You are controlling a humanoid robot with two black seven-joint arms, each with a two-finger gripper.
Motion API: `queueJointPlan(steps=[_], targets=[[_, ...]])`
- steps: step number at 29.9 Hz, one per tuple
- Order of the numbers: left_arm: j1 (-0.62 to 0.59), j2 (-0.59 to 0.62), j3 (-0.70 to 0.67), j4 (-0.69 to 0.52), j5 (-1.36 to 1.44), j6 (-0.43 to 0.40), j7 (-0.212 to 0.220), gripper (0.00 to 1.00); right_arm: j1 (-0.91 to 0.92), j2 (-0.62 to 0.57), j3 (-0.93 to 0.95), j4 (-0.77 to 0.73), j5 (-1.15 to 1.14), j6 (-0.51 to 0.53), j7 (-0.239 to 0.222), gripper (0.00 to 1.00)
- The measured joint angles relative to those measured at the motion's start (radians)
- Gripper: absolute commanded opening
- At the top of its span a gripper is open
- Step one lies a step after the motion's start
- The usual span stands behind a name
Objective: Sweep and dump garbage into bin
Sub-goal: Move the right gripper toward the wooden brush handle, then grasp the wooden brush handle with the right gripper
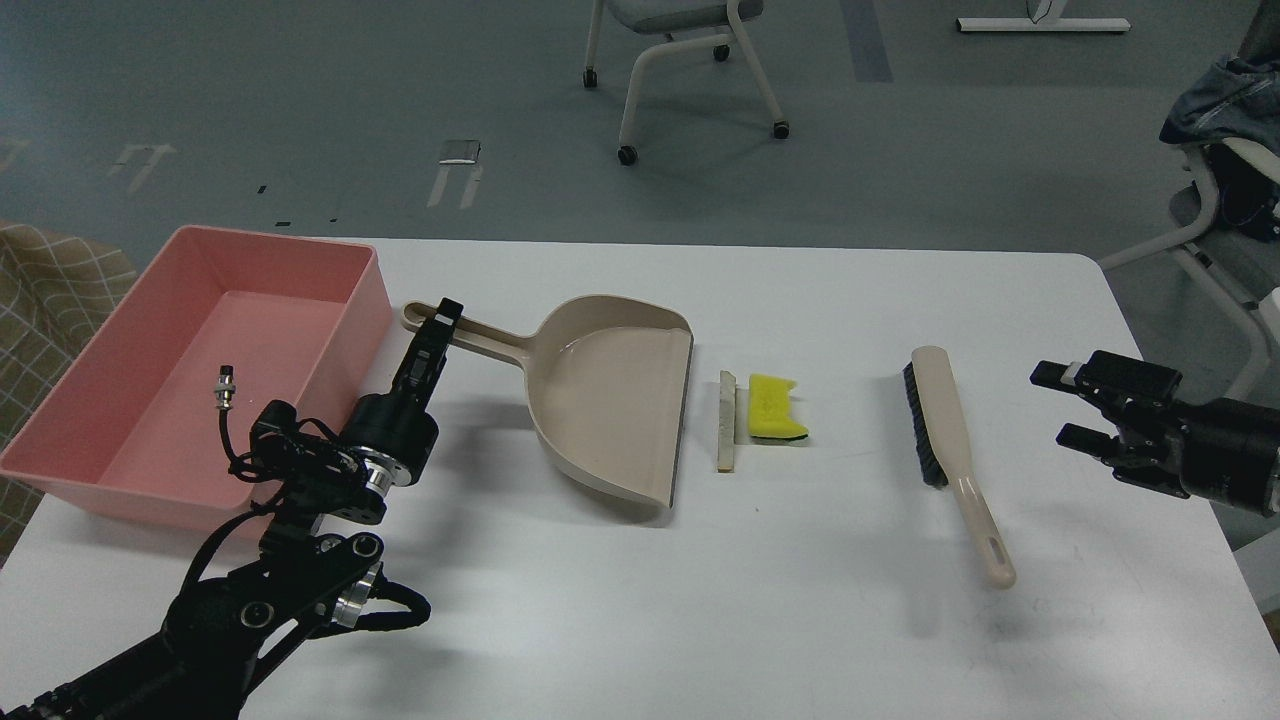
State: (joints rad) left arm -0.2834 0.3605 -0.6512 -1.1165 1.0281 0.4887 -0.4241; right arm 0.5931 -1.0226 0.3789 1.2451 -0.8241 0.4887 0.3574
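Right tool (1052, 405) gapes empty near the white bench's (800, 620) right edge, left tool (440, 318), grip unclear, overlaps the beige plastic dustpan's (610, 400) handle beside the pink rectangular plastic tub (120, 400).

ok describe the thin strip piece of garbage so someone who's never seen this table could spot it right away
On the white table, find the beige dustpan near the middle. Just off its straight open edge, on the brush side, lies the whitish strip, parallel to that edge. It is pale, flat and narrow, unlike the bright yellow sponge scrap beside it.
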Motion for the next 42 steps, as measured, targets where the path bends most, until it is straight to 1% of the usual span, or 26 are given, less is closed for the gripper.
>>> queueJointPlan(steps=[5, 11, 13, 18, 23, 30, 34, 42], targets=[[0.000, -0.001, 0.001, 0.004, 0.001, 0.000, -0.001, 0.00, -0.005, 0.000, 0.000, 0.004, -0.071, 0.000, -0.051, 1.00], [0.000, -0.001, 0.001, 0.004, 0.002, 0.000, -0.001, 0.00, 0.017, -0.028, 0.005, 0.047, -0.162, 0.000, -0.078, 0.99], [-0.001, -0.001, 0.001, 0.003, 0.003, 0.000, -0.001, 0.00, 0.021, -0.061, 0.006, 0.092, -0.208, 0.000, -0.099, 0.99], [-0.009, 0.000, 0.004, 0.003, 0.003, 0.000, -0.001, 0.00, 0.032, -0.126, 0.007, 0.217, -0.253, 0.000, -0.178, 0.99], [-0.015, 0.000, 0.004, 0.003, 0.003, 0.000, -0.001, 0.00, 0.056, -0.158, 0.008, 0.270, -0.299, 0.000, -0.231, 0.99], [-0.016, -0.008, 0.013, 0.003, 0.003, 0.000, -0.001, 0.00, 0.073, -0.129, 0.009, 0.273, -0.382, 0.000, -0.295, 0.99], [-0.016, -0.018, 0.013, 0.003, 0.003, 0.000, -0.001, 0.00, 0.074, -0.079, 0.009, 0.270, -0.386, 0.000, -0.326, 0.99], [-0.010, -0.023, 0.015, 0.003, 0.003, 0.000, -0.001, 0.00, 0.075, -0.017, 0.007, 0.281, -0.380, 0.000, -0.340, 0.98]])
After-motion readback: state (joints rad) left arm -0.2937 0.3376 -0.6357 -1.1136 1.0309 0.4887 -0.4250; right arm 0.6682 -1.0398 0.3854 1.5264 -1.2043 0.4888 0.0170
